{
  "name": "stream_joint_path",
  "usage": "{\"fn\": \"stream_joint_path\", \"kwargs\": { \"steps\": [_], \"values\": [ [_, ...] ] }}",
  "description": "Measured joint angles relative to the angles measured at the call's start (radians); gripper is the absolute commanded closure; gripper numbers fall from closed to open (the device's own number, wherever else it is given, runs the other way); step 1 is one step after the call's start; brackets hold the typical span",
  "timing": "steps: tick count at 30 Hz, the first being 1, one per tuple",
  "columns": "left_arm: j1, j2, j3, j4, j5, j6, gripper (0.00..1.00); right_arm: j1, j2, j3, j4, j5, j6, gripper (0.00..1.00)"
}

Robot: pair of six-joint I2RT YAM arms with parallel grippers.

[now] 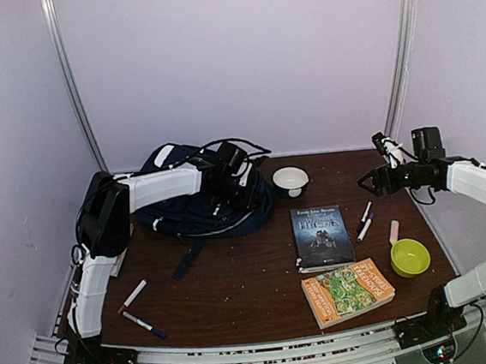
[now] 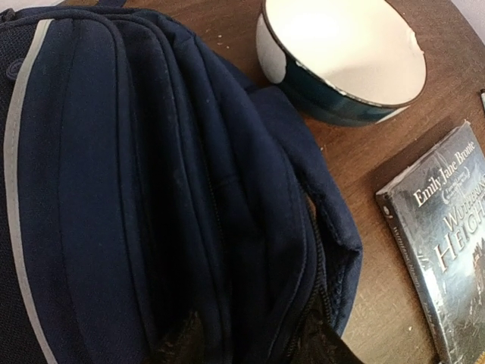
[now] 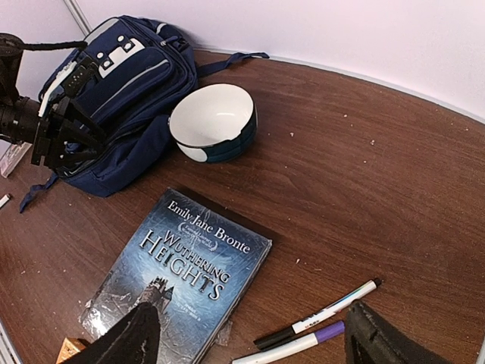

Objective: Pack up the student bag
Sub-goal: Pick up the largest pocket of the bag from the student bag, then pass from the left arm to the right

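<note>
The student bag (image 1: 202,205), navy with a pale stripe, lies at the back left of the table. My left gripper (image 1: 228,176) is down on its right side. In the left wrist view the two dark fingertips (image 2: 178,343) straddle thick folds of the student bag (image 2: 151,189) beside a zip, and the fabric fills the gap of the left gripper (image 2: 250,345). The right wrist view shows that gripper at the student bag's (image 3: 121,91) near edge. My right gripper (image 1: 370,183) hovers open and empty over the right side; in its own view the right gripper (image 3: 250,341) is above two markers (image 3: 318,317).
A white-and-blue bowl (image 1: 290,180) stands right of the bag. A dark "Wuthering Heights" book (image 1: 321,236), an orange book (image 1: 348,291), a green bowl (image 1: 410,257), markers (image 1: 365,220) and a pink stick (image 1: 393,232) lie centre-right. Two more pens (image 1: 139,311) lie front left.
</note>
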Motion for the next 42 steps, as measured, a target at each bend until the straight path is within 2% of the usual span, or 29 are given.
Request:
{"fn": "stream_joint_path", "kwargs": {
  "steps": [3,6,8,9,14,17,24,30,34,37,39,42],
  "values": [
    [-0.001,0.01,0.016,-0.005,-0.005,-0.008,0.64,0.0,0.002,0.0,-0.004,-0.005,-0.002,0.17],
    [-0.001,0.011,0.019,-0.008,-0.011,-0.015,0.81,0.0,0.002,0.0,-0.009,-0.013,-0.003,0.17],
    [-0.001,0.011,0.024,-0.014,-0.013,-0.016,0.97,0.0,0.003,0.002,-0.013,-0.018,-0.005,0.17],
    [-0.001,0.011,0.027,-0.018,-0.016,-0.018,1.0,0.0,0.003,0.003,-0.014,-0.019,-0.006,0.18],
    [-0.003,0.008,0.026,-0.024,-0.044,-0.018,1.0,0.0,0.004,0.004,-0.019,-0.024,-0.005,0.18],
    [-0.008,-0.034,-0.025,-0.024,-0.088,-0.009,1.0,0.0,0.004,0.004,-0.019,-0.025,-0.005,0.18],
    [-0.039,-0.299,-0.231,-0.044,-0.258,0.052,1.0,0.0,0.014,0.01,-0.021,-0.029,0.004,0.24],
    [-0.123,-0.486,-0.377,-0.057,-0.505,0.146,1.0,0.026,0.023,0.032,-0.035,-0.028,0.008,0.25],
    [-0.234,-0.51,-0.463,-0.003,-0.793,0.273,1.0,0.101,0.017,0.055,-0.037,-0.013,0.0,0.25],
    [-0.322,-0.51,-0.561,0.126,-1.0,0.419,1.0,0.166,0.011,0.078,-0.058,-0.008,-0.014,0.26],
    [-0.351,-0.522,-0.607,0.196,-1.035,0.465,1.0,0.208,0.014,0.115,-0.091,-0.007,-0.034,0.26],
    [-0.366,-0.585,-0.65,0.243,-0.982,0.487,1.0,0.277,0.039,0.229,-0.147,-0.01,-0.065,0.29]
  ]
}}
